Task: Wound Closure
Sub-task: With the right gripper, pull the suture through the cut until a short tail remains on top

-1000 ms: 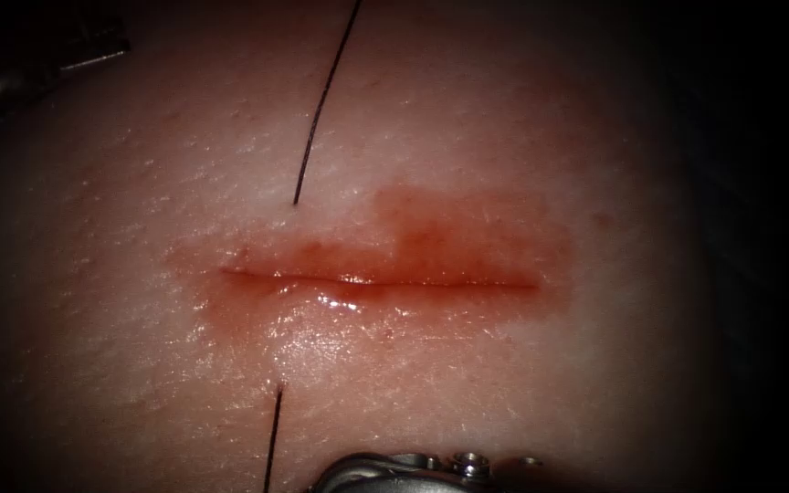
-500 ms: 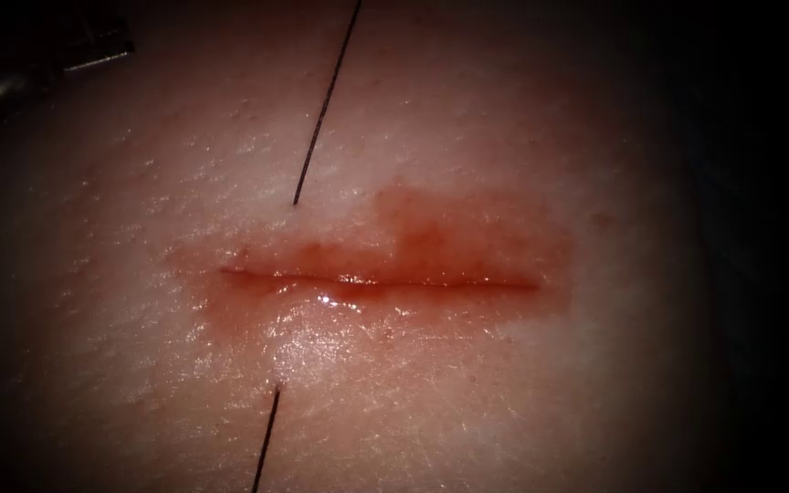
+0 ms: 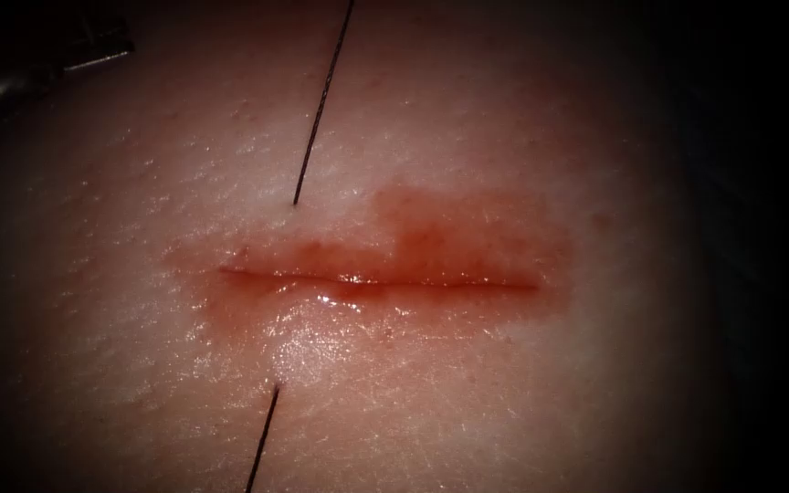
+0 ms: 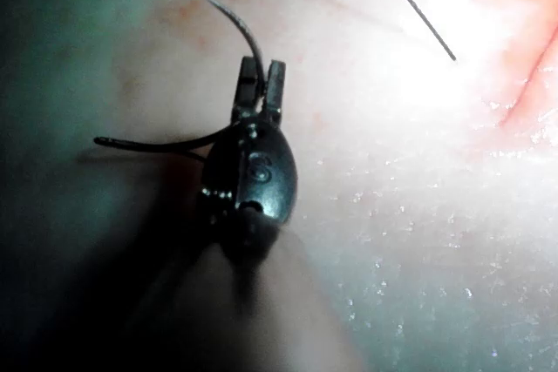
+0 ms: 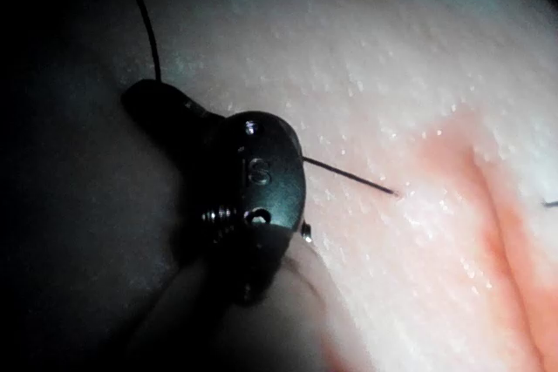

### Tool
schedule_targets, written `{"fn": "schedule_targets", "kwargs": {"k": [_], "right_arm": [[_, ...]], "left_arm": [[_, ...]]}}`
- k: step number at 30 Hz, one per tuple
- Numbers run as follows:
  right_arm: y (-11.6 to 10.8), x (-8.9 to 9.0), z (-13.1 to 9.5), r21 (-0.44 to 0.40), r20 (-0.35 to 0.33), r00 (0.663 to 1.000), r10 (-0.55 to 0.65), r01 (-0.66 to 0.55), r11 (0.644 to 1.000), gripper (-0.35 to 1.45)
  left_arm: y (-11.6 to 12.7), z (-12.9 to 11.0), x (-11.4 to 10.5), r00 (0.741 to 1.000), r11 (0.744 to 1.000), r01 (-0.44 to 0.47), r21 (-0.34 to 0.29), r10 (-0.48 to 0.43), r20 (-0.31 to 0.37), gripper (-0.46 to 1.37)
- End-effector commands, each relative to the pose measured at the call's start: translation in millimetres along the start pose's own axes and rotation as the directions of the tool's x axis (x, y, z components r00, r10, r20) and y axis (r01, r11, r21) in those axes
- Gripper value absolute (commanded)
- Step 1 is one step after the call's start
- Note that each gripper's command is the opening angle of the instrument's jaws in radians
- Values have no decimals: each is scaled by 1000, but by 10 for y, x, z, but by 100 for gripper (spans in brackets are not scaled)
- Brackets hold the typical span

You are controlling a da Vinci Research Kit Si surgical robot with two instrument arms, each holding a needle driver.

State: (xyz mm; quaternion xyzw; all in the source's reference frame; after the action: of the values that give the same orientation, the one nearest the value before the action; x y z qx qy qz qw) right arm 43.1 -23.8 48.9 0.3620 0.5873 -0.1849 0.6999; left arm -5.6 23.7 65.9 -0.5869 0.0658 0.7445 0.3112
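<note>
Light is falling hardest on the middle of the tissue (image 3: 468, 383), glinting off its wet surface and fading into darkness (image 3: 778, 246) all around. Behind the left pincer (image 4: 263, 71) a deep shadow (image 4: 52, 241) is lying, while ahead of it a glare (image 4: 514, 41) is shining.

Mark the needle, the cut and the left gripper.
needle (image 4: 247, 39): left wrist view, curved part beyond the gripper.
cut (image 3: 376, 280): endoscope view, middle of the line.
left gripper (image 4: 263, 76): left wrist view, between its fingertips, shut on the needle.
</note>
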Motion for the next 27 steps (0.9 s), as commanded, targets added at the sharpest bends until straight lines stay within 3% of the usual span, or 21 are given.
{"fn": "schedule_targets", "kwargs": {"k": [1, 2, 3, 5, 20, 27], "right_arm": [[1, 1, -2, -66, -14, 1000, 13, -14, 998, 116], [1, 2, -3, -75, -17, 1000, 15, -16, 997, 121], [4, 3, -8, -134, -21, 999, 39, -42, 990, 137], [8, 5, -15, -201, -26, 999, 39, -44, 979, 144], [13, 5, -91, -378, -35, 999, -15, 1, 926, 142], [16, -2, -127, -445, -27, 999, -33, 17, 896, 133]], "left_arm": [[1, 1, -1, 1000, 1000, 1, -13, -1, -1, -35], [1, 1, -1, 1000, 1000, 1, -13, -1, -1, -35], [1, 2, -1, 1000, 1000, 1, -14, -1, -1, -35], [1, 2, -1, 1000, 1000, 1, -15, -1, -2, -35], [2, 1, -1, 1000, 1000, 0, -17, 0, -3, -35], [2, 1, -2, 1000, 1000, 0, -17, 0, -4, -35]]}}
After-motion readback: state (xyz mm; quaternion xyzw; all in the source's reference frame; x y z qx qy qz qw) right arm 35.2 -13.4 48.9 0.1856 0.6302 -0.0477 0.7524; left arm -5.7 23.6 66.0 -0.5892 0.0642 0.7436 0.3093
